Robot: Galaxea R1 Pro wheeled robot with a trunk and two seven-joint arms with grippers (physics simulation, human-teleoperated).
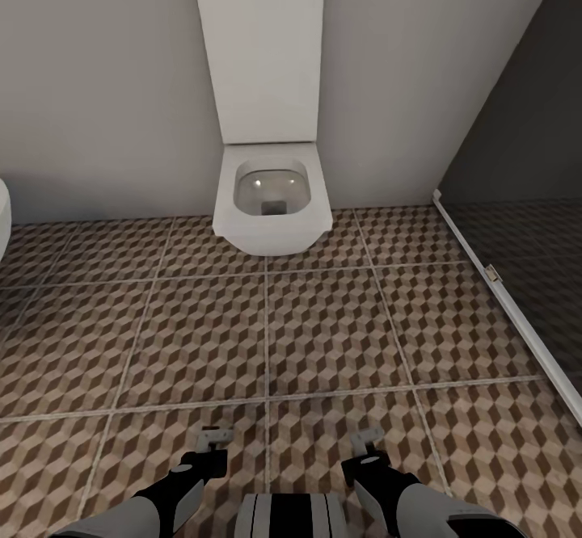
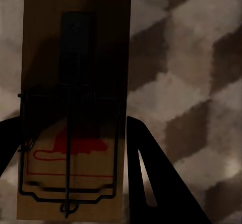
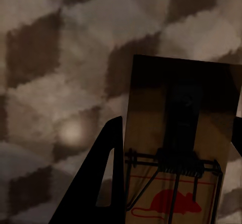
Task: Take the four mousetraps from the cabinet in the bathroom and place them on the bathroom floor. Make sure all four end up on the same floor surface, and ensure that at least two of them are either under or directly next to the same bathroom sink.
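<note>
Mousetrap in left claw (image 2: 70,113): you hold a flat brown wooden board with wire spring and red mouse mark, the claw's dark fingers (image 2: 151,178) clamped on its long edges, cube-patterned tile beneath.
Mousetrap in right claw (image 3: 179,148): a second board of the same kind sits gripped between the right claw's fingers (image 3: 101,183), wire bar and red mark facing the wrist camera.
Left claw (image 1: 214,439): closed on its trap, low at the near edge of the head view, above the floor.
Right claw (image 1: 368,443): closed on its trap, level with the left, apart from it.
Bathroom floor (image 1: 323,336): brown-and-beige cube tiles with pale grout spread out ahead of you.
Toilet (image 1: 271,199): white, square, lid raised against the grey wall, straight ahead; it is not the sink.
Glass screen (image 1: 517,199): grey panel with a white bottom rail to your right.
Other traps, cabinet: out of frame; sink: white edge just in view at the left.
Handling: each trap likely light, stiff and thin; the wire and spring look delicate, so keep your grip on the bare wooden edges, clear of the bar.
Placing: lower each flat to the tile before letting go, once beside the sink.
</note>
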